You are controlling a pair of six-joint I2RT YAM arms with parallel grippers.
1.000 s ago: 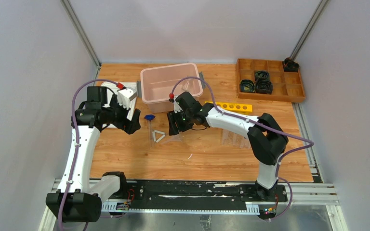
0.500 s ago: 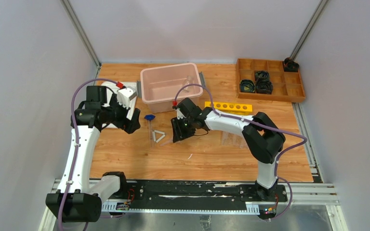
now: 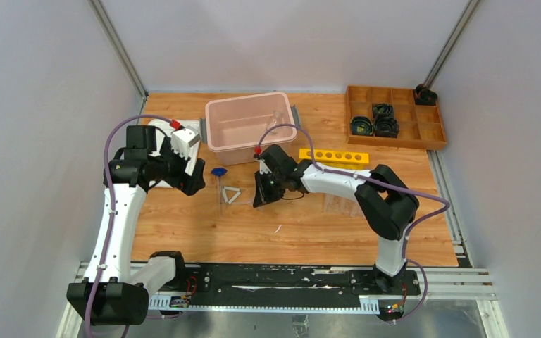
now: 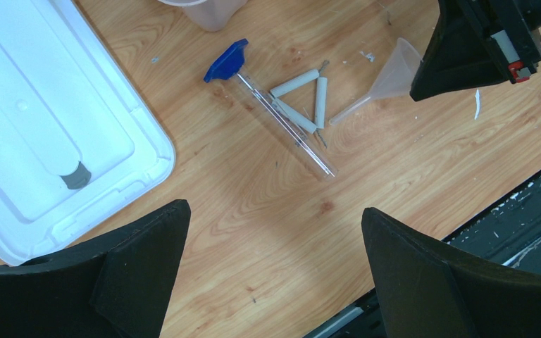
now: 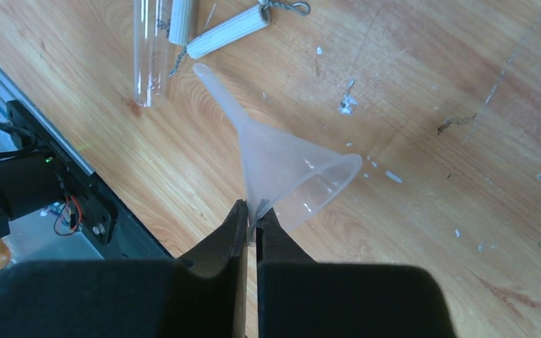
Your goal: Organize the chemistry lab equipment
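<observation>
Right claw (image 5: 251,215) pinched tight on rim of funnel (image 5: 289,176). Left claw (image 4: 275,215) spread wide, holding nothing, above tabletop (image 4: 253,211).

Tabletop: orange wood grain, scuffed, white flecks. Plain grey walls (image 3: 289,42) on three sides.

Funnel: translucent plastic cone on its side, spout slanting toward wire triangle (image 5: 225,32) with white ribbed sleeves.

Clear glass tube (image 4: 313,151), blue cap, lies flat, touching triangle.

Pink translucent bin (image 3: 248,150) at back. Yellow six-hole rack (image 3: 333,155) to its right.
</observation>
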